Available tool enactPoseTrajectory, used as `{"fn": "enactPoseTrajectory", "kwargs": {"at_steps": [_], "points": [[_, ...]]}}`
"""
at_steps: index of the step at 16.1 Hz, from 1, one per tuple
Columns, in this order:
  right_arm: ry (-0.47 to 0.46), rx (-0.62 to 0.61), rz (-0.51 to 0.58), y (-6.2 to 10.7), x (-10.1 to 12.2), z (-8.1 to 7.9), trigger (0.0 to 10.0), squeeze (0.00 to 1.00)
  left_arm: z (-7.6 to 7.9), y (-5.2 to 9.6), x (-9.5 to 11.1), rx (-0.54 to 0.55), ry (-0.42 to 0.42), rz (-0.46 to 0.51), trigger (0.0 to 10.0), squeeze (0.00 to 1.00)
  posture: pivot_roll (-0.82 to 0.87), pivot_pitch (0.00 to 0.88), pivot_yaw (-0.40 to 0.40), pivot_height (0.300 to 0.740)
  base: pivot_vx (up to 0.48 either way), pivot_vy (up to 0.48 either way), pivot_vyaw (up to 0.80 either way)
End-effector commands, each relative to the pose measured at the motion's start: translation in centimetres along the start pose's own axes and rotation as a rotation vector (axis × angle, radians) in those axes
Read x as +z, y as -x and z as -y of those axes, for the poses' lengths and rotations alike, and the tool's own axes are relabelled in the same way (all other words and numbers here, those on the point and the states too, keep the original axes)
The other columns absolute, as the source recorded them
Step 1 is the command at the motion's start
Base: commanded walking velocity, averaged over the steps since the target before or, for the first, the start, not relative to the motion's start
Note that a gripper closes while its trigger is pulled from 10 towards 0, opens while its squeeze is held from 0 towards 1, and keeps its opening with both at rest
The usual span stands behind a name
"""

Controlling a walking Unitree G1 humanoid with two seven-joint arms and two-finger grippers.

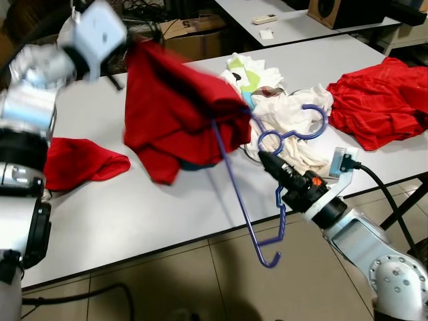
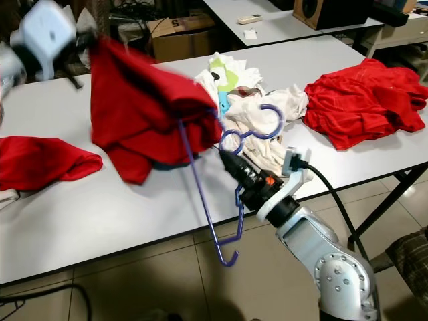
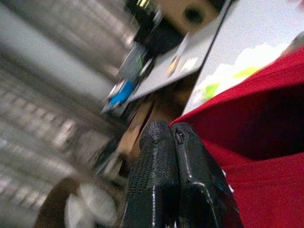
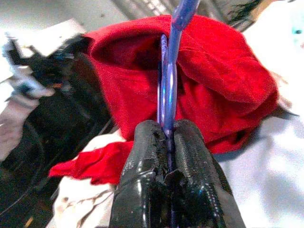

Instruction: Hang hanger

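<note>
A red garment [image 1: 177,110] hangs bunched in the air over the white table [image 1: 100,200]. My left gripper [image 3: 173,129] is shut on its top edge at the upper left. A thin blue hanger [image 1: 234,180] runs slantwise out from under the garment, one end down past the table's front edge. Its curled hook [image 1: 309,124] rises over the white clothes. My right gripper [image 1: 267,160] is shut on the hanger near the hook; in the right wrist view the fingers [image 4: 142,156] pinch the blue wire with the red cloth just beyond.
A second red cloth [image 1: 80,160] lies on the table at the left and a third [image 1: 378,100] at the right. A pile of white clothes [image 1: 287,114] lies behind the hanger. A cardboard box [image 1: 194,33] and another table [image 1: 294,20] stand beyond.
</note>
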State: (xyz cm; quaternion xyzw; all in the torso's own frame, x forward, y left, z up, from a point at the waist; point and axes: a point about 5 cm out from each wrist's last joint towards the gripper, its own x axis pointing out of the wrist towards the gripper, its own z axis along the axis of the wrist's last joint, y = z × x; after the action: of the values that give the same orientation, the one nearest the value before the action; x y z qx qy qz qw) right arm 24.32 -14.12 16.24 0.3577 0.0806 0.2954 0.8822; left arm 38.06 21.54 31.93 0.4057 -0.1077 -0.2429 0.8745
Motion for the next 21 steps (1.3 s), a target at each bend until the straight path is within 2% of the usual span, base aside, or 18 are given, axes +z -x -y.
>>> {"fn": "enactPoseTrajectory", "kwargs": {"at_steps": [1, 2, 3, 4, 5, 6, 9, 11, 12, 13, 14, 15, 16, 17, 18, 21], "points": [[0.049, -0.117, -0.075, 0.3, -0.9, 1.4, 10.0, 0.0, 2.1, -0.6, 0.1, -0.112, 0.049, 0.021, 0.0, 0.0, -0.1, 0.0, 0.092, 0.74, 0.0, 0.0, 0.0], [0.188, -0.24, -0.269, 1.0, -3.1, 3.1, 10.0, 0.0, 5.8, -1.3, -0.4, -0.25, 0.107, 0.029, 0.0, 0.0, -0.1, 0.0, 0.093, 0.74, 0.0, 0.0, 0.0], [0.296, -0.274, -0.344, 1.4, -3.8, 3.6, 10.0, 0.0, 7.7, -1.5, -0.9, -0.3, 0.134, 0.02, 0.0, 0.0, -0.1, 0.0, 0.095, 0.74, 0.0, 0.0, 0.0], [0.368, -0.281, -0.375, 1.7, -4.1, 3.8, 10.0, 0.0, 9.9, -1.7, -1.6, -0.345, 0.159, 0.002, 0.0, 0.0, -0.1, 0.0, 0.097, 0.74, 0.0, 0.0, 0.0], [0.474, -0.265, -0.385, 1.9, -4.2, 3.6, 10.0, 0.0, 13.1, -1.8, -2.7, -0.399, 0.185, -0.038, 0.0, 0.0, -0.11, 0.0, 0.1, 0.74, 0.0, 0.0, 0.0], [0.55, -0.223, -0.362, 2.4, -3.7, 2.9, 10.0, 0.0, 14.8, -1.4, -3.2, -0.443, 0.168, -0.081, 0.0, 0.0, -0.12, 0.0, 0.102, 0.74, 0.0, 0.0, 0.0], [0.594, -0.123, -0.321, 3.0, -3.0, 1.4, 10.0, 0.0, 14.8, -1.5, -2.6, -0.419, 0.193, -0.06, 0.0, 0.0, -0.12, 0.0, 0.099, 0.74, 0.0, 0.0, 0.0], [0.511, -0.045, -0.216, 3.4, -1.8, -0.1, 10.0, 0.0, 14.5, -1.8, -2.2, -0.374, 0.196, -0.045, 0.0, 0.0, -0.13, 0.0, 0.101, 0.74, 0.0, 0.0, 0.0], [0.403, -0.059, -0.077, 3.8, -0.4, -0.1, 10.0, 0.0, 13.8, -1.8, -2.3, -0.319, 0.185, -0.059, 0.0, 0.0, -0.14, 0.0, 0.103, 0.74, 0.0, 0.0, 0.0], [0.359, -0.077, -0.027, 3.9, 0.2, 0.1, 10.0, 0.0, 13.5, -1.8, -2.4, -0.304, 0.182, -0.063, 0.0, 0.0, -0.14, 0.0, 0.102, 0.74, 0.0, 0.0, 0.0], [0.154, -0.126, 0.169, 4.3, 2.1, 0.9, 10.0, 0.0, 12.6, -1.7, -2.7, -0.25, 0.172, -0.081, 0.0, 0.0, -0.14, 0.0, 0.1, 0.74, 0.0, 0.0, 0.0], [-0.004, -0.287, 0.242, 5.0, 2.6, 3.3, 10.0, 0.0, 12.1, -1.6, -3.1, -0.222, 0.158, -0.1, 0.0, 0.0, -0.14, 0.0, 0.098, 0.74, 0.0, 0.0, 0.0], [-0.025, -0.332, 0.207, 5.3, 2.1, 4.1, 10.0, 0.0, 11.9, -1.6, -3.2, -0.216, 0.153, -0.106, 0.0, 0.0, -0.14, 0.0, 0.098, 0.74, 0.0, 0.0, 0.0], [-0.009, -0.348, 0.116, 5.6, 1.0, 4.4, 10.0, 0.0, 11.8, -1.5, -3.3, -0.211, 0.151, -0.109, 0.0, 0.0, -0.14, 0.0, 0.096, 0.74, 0.0, 0.0, 0.0], [0.045, -0.302, 0.005, 5.4, -0.4, 3.7, 10.0, 0.0, 11.7, -1.5, -3.3, -0.203, 0.15, -0.108, 0.0, 0.0, -0.14, 0.0, 0.092, 0.74, 0.0, 0.0, 0.0], [0.096, -0.227, -0.088, 4.7, -1.3, 2.3, 10.0, 0.0, 11.6, -1.6, -3.2, -0.189, 0.147, -0.101, 0.0, 0.0, -0.14, 0.0, 0.089, 0.74, 0.0, 0.0, 0.0]]}}
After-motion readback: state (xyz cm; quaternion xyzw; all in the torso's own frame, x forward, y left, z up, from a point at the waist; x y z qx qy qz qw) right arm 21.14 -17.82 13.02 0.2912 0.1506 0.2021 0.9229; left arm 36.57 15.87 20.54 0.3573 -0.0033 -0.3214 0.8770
